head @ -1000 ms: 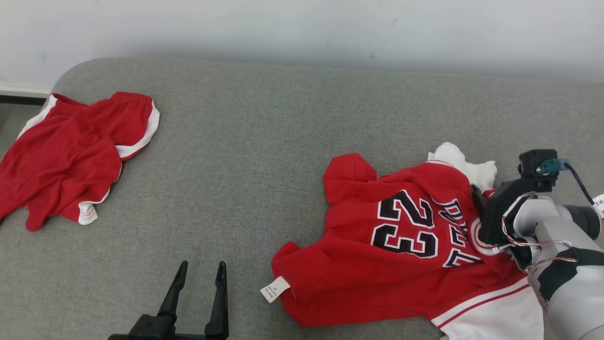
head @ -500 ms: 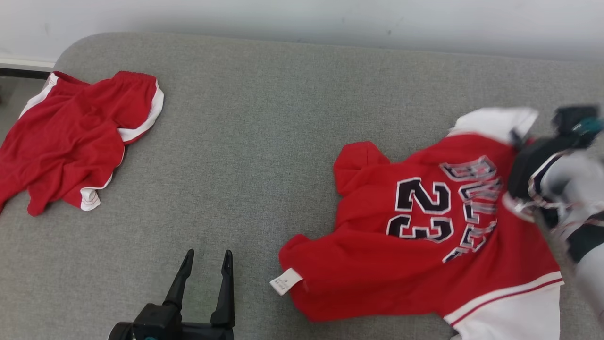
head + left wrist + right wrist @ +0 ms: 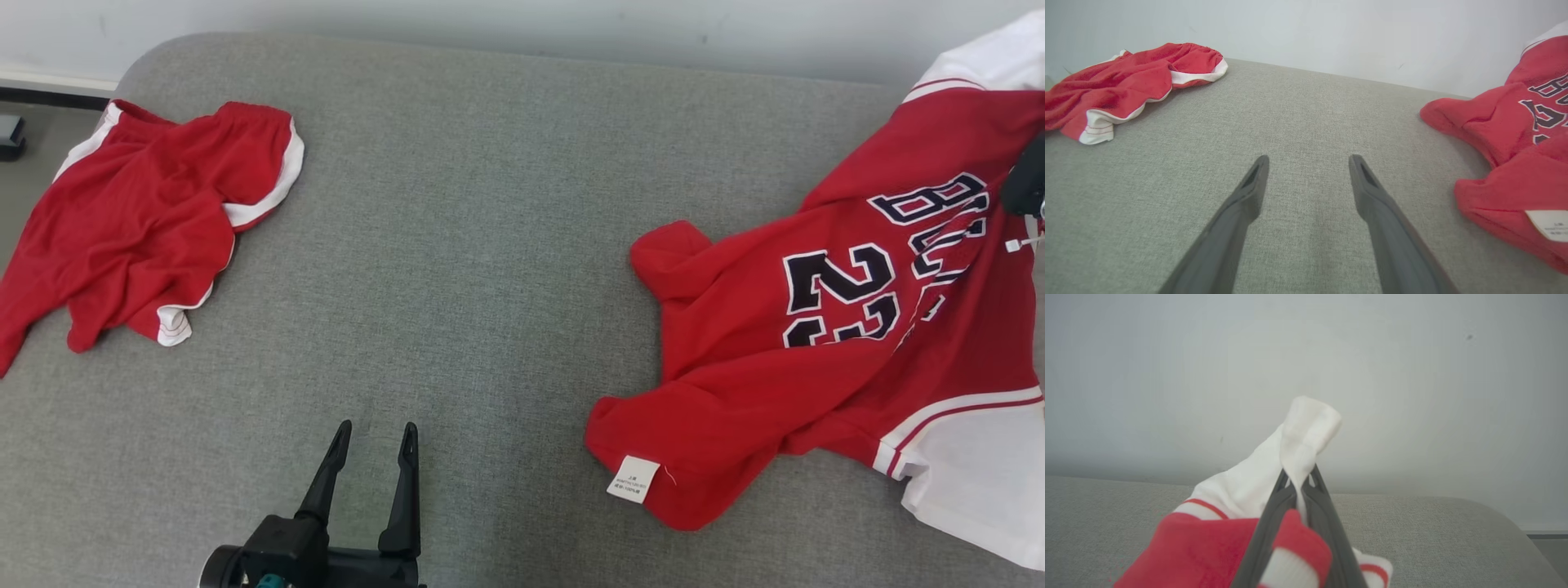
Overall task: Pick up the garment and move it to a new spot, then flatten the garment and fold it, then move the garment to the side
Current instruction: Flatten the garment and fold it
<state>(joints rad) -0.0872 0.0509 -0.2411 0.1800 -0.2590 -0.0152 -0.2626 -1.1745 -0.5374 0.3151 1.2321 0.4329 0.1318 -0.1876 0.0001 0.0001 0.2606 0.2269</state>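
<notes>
Head view gives me the red number 23 jersey (image 3: pixel 816 359) on the right side of the gray padded surface (image 3: pixel 490 204). Its hem and white label (image 3: pixel 633 479) lie on the fabric, while its top end reaches up to the upper right corner. My right tool (image 3: pixel 1299 477) is clamped tight on a white part of the jersey (in the right wrist view, white cloth pokes out past the tips against the pale wall (image 3: pixel 1167 375)). My left tool (image 3: pixel 376 426) sits low at the near edge, jaws spread wide with nothing between them, well apart from the jersey. Red shorts (image 3: pixel 147 220) lie crumpled at the far left.
</notes>
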